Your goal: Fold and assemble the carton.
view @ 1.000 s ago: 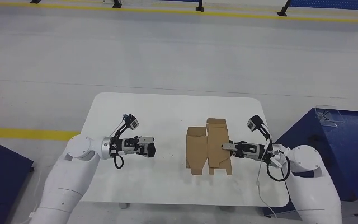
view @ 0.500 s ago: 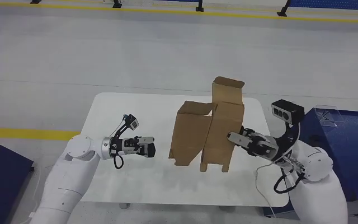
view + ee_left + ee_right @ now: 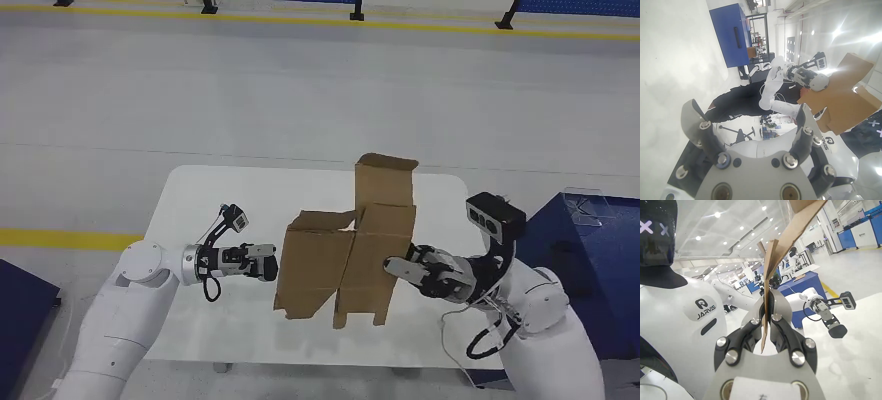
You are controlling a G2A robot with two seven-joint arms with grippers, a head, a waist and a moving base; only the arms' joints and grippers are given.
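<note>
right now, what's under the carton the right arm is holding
The carton, clamped in the right gripper, hangs above the white table. The patch directly below is covered from above, so anything there cannot be seen.

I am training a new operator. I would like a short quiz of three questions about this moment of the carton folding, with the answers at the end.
1. True or false: the left gripper is shut on the carton.
2. Which gripper holds the carton? A) the left gripper alone B) the right gripper alone C) both grippers
3. Fill in the missing word: the left gripper's jaws stand ____, with nothing between them.

Key: 1 false; 2 B; 3 open.
</note>
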